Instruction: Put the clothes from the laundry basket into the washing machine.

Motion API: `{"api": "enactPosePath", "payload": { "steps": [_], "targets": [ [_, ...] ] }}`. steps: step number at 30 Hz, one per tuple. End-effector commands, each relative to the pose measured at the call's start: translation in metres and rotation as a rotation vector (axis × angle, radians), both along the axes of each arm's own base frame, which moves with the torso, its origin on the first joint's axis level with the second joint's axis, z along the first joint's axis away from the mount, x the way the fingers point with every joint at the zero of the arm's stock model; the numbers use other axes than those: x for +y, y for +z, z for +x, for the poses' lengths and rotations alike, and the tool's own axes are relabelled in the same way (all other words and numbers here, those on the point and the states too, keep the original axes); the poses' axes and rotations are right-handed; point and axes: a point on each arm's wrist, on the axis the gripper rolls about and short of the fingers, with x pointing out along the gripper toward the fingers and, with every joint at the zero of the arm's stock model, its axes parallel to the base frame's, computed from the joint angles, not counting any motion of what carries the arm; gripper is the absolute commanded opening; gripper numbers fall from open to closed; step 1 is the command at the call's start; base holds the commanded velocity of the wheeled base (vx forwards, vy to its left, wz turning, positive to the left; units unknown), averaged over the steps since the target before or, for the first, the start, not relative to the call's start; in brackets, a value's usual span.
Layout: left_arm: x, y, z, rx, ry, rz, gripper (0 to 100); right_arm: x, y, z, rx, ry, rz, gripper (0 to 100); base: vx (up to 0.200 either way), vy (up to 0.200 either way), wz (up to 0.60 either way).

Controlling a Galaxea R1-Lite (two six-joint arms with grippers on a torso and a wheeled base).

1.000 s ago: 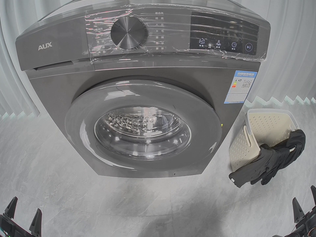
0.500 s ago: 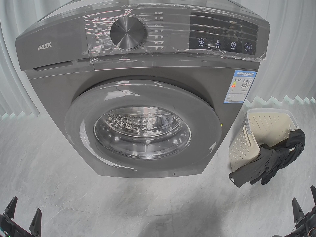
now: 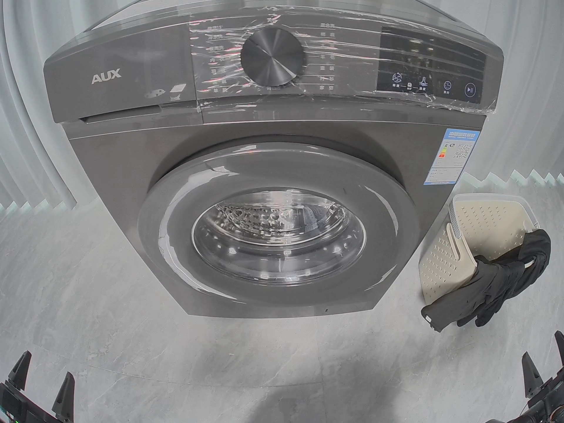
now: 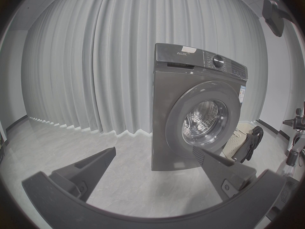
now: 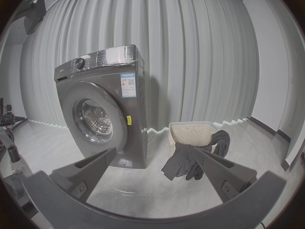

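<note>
A grey front-loading washing machine (image 3: 276,148) stands ahead with its round glass door (image 3: 279,233) closed. To its right a cream perforated laundry basket (image 3: 493,224) sits on the floor, with black clothes (image 3: 493,289) draped over its front rim and hanging to the floor. The machine (image 4: 197,102), basket (image 4: 236,137) and clothes (image 4: 251,143) also show in the left wrist view; the machine (image 5: 101,108), basket (image 5: 190,132) and clothes (image 5: 187,161) in the right wrist view. My left gripper (image 3: 41,386) (image 4: 152,163) is open and empty at the lower left. My right gripper (image 3: 546,365) (image 5: 152,163) is open and empty at the lower right, short of the clothes.
Pale marble-patterned floor (image 3: 117,324) lies free between me and the machine. White pleated curtains (image 3: 29,118) hang behind and beside the machine. A white wall with dark skirting (image 5: 273,96) stands right of the basket.
The whole head picture has shifted: machine and basket now sit further right at about the same size, so the camera has moved. Both grippers hold the same places and stay open.
</note>
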Motion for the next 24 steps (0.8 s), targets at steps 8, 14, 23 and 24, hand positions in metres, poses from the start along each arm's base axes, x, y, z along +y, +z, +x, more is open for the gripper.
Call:
{"api": "enactPosePath", "payload": {
  "steps": [8,14,23,24],
  "targets": [
    [0.0,-0.005,0.0,0.001,0.001,0.0,100,0.0,-0.005,0.0,0.002,0.003,0.005,100,0.0,0.0,0.0],
    [0.0,-0.005,0.0,0.001,0.001,0.001,100,0.001,0.038,-0.014,-0.203,0.038,-0.001,100,0.0,0.0,0.0],
    [0.0,-0.005,0.0,0.001,0.002,0.001,100,0.008,0.09,-0.009,-0.011,0.371,-0.021,100,0.0,0.0,0.0],
    [0.0,-0.005,0.0,0.001,0.002,0.001,100,0.009,0.093,-0.002,0.009,0.401,-0.017,100,0.0,0.0,0.0]
  ]
}}
